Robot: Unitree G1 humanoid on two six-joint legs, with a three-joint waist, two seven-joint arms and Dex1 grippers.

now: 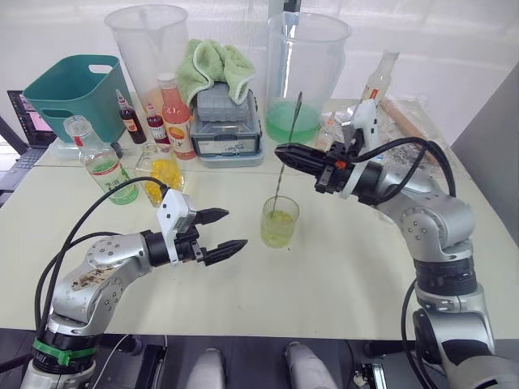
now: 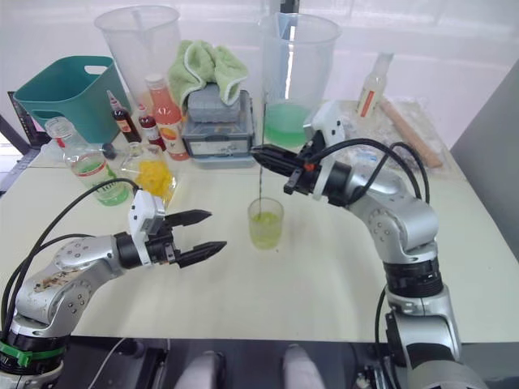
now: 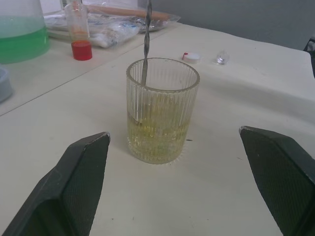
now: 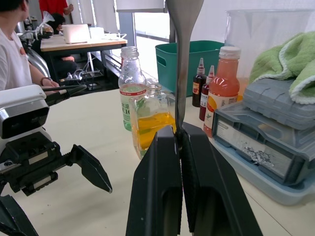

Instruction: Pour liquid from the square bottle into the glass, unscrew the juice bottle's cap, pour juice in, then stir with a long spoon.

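A: Why is the long spoon [image 1: 285, 154] standing in the glass [image 1: 279, 222] at the centre of the frame?

B: It looks like the stirring step. The right gripper [image 1: 285, 154] has its fingers closed on the upper part of the handle, and the shaft slants down so the bowl end sits in the yellow-green liquid. Held high like that, the fingers stay clear of the rim.

A: And the left gripper [image 1: 225, 233]?

B: Left of the glass, low over the tabletop [image 1: 340, 275], fingers spread wide and holding nothing. In the left wrist view the glass stands between the two fingers [image 3: 74, 182] with a gap on each side, so it is untouched. My guess is it waits there to steady the glass.

A: The bottles?

B: The square bottle [image 1: 162, 172] and the juice bottle [image 1: 101, 166] stand at middle left, both with their necks open. The cap [image 3: 191, 57] lies on the tabletop beyond the glass in the left wrist view.
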